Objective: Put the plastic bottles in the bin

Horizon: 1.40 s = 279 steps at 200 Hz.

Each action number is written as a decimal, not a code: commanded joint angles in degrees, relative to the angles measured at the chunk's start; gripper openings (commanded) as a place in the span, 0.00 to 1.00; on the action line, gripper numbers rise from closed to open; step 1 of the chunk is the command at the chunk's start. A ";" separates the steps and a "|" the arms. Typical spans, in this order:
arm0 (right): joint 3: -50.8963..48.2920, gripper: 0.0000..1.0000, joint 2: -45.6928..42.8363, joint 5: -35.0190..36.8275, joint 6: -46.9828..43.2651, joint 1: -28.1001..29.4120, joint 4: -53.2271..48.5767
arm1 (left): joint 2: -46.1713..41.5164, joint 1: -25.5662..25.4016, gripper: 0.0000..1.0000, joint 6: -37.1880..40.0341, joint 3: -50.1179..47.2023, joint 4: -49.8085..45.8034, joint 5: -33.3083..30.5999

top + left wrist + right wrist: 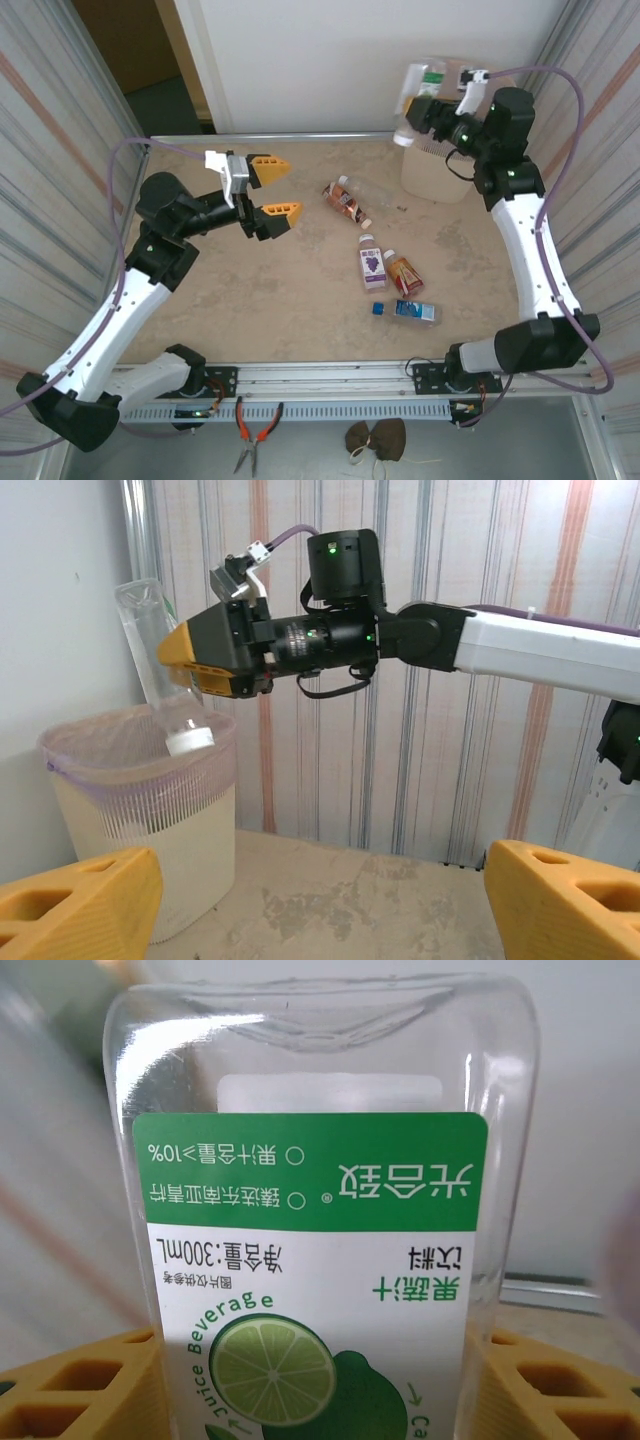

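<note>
My right gripper (428, 108) is shut on a clear lime-juice bottle (414, 88) with a white-green label. It holds the bottle upside down above the beige bin (440, 178) at the table's far right. In the left wrist view the bottle's white cap (190, 741) hangs just over the bin's bag-lined rim (120, 748), held by the right gripper (190, 662). The right wrist view has the label (318, 1260) between the yellow fingers (80, 1390). My left gripper (274, 190) is open and holds nothing, out over the left half of the table. Several bottles lie mid-table: brown (345, 200), purple (371, 262), orange (404, 273), blue (405, 311).
Striped curtain walls close in the left and right sides. Red-handled pliers (255, 430) and a brown object (375, 437) lie below the front rail, off the table. Bare tabletop (260, 290) stretches between my left arm and the bottles.
</note>
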 commanded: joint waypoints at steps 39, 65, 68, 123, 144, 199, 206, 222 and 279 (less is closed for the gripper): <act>6.42 0.48 11.75 27.25 30.12 -4.33 7.78 | -1.76 0.28 0.84 -3.37 -3.35 5.92 -2.63; 16.47 0.47 20.05 36.46 41.47 -4.30 -3.50 | -1.19 0.29 0.84 -5.51 -4.57 8.55 -2.71; 17.63 0.46 21.07 37.34 42.74 -4.27 -4.91 | -1.12 0.34 0.84 -5.71 -4.61 8.60 -2.65; 38.90 0.48 37.56 42.35 54.70 -4.72 -18.08 | -0.49 0.28 0.84 -7.49 -6.12 10.36 -3.35; 43.83 0.50 42.26 42.84 56.76 -4.71 -18.43 | -0.04 0.27 0.84 -7.91 -6.55 10.52 -3.53; 53.12 0.61 51.77 42.19 60.48 -4.94 -17.46 | 0.34 0.19 0.84 -9.92 -8.18 12.54 -4.34; 53.24 0.64 52.08 42.26 60.98 -4.97 -17.43 | 0.11 0.19 0.84 -9.85 -8.39 12.52 -4.67; 53.24 0.69 52.10 42.27 61.69 -4.87 -17.41 | -0.01 0.20 0.84 -9.73 -8.45 12.30 -4.88; 52.93 0.82 48.56 42.47 61.06 -4.42 -18.57 | -0.01 0.37 0.84 -8.10 -7.05 10.21 -4.91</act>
